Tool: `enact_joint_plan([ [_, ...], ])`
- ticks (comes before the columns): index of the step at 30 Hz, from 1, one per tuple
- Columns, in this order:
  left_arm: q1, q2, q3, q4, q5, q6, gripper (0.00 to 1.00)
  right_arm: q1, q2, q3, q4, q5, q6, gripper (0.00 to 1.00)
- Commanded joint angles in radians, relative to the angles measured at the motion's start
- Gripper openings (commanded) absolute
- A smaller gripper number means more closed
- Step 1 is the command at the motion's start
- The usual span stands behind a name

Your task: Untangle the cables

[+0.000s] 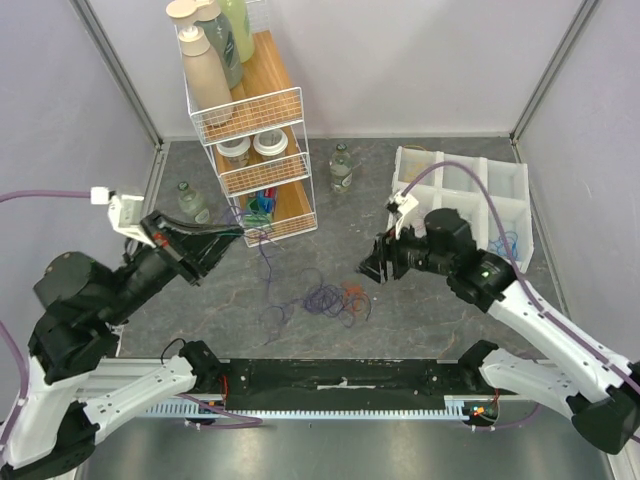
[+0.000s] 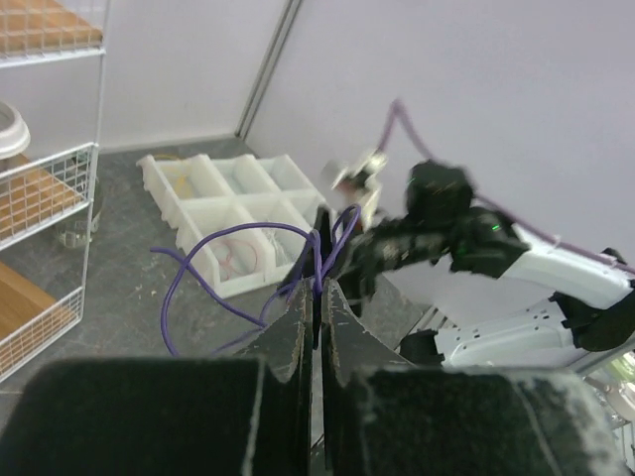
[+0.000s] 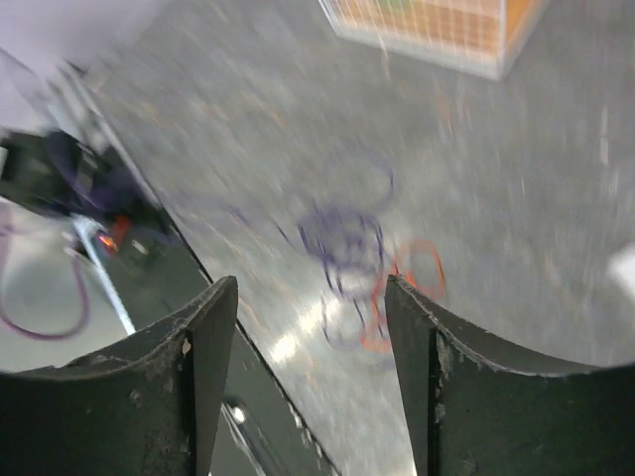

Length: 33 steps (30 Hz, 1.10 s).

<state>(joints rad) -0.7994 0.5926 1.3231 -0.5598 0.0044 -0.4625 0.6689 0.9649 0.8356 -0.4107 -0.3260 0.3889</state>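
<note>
My left gripper (image 1: 238, 236) is raised beside the wire rack and shut on a thin purple cable (image 1: 266, 262). That cable hangs down to a loose tangle (image 1: 328, 298) of purple and orange-red cables on the grey table. In the left wrist view the purple cable (image 2: 179, 266) loops out from between the closed fingertips of the left gripper (image 2: 319, 286). My right gripper (image 1: 372, 266) hovers just right of the tangle, open and empty. The blurred right wrist view shows the right gripper (image 3: 310, 288) standing wide above the purple loops (image 3: 342, 236) and an orange-red loop (image 3: 419, 270).
A white wire rack (image 1: 255, 165) with bottles and jars stands at the back left. Small glass bottles (image 1: 341, 168) stand near it. A white compartment tray (image 1: 440, 157) at the right holds a blue cable (image 1: 505, 243). A black bar (image 1: 340, 375) runs along the near edge.
</note>
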Motion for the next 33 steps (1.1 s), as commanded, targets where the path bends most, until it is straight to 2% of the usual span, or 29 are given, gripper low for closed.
enact_joint_plan([
  [1, 0.003, 0.053, 0.002, -0.011, 0.055, -0.004, 0.02, 0.012, -0.008, 0.128, 0.263, -0.186, -0.001, 0.69],
  [5, 0.003, 0.059, -0.002, -0.018, 0.045, -0.019, 0.02, 0.075, 0.055, 0.105, 0.551, -0.260, 0.126, 0.72],
  [10, 0.003, 0.058, -0.015, -0.018, 0.043, -0.044, 0.02, 0.190, 0.126, 0.094, 0.700, -0.203, 0.177, 0.73],
  [15, 0.002, 0.052, -0.028, -0.018, 0.046, -0.059, 0.02, 0.296, 0.198, 0.095, 0.797, -0.134, 0.186, 0.73],
  [26, 0.003, 0.030, -0.041, -0.012, 0.046, -0.062, 0.02, 0.412, 0.330, 0.108, 0.900, -0.079, 0.215, 0.67],
  [27, 0.003, 0.030, -0.042, -0.012, 0.045, -0.064, 0.02, 0.417, 0.337, 0.102, 0.908, -0.070, 0.226, 0.65],
  [28, 0.003, 0.030, -0.042, -0.011, 0.045, -0.064, 0.01, 0.423, 0.345, 0.102, 0.918, -0.067, 0.238, 0.57],
  [33, 0.002, 0.042, -0.050, -0.014, 0.017, -0.054, 0.02, 0.429, 0.354, 0.117, 0.923, -0.136, 0.277, 0.03],
])
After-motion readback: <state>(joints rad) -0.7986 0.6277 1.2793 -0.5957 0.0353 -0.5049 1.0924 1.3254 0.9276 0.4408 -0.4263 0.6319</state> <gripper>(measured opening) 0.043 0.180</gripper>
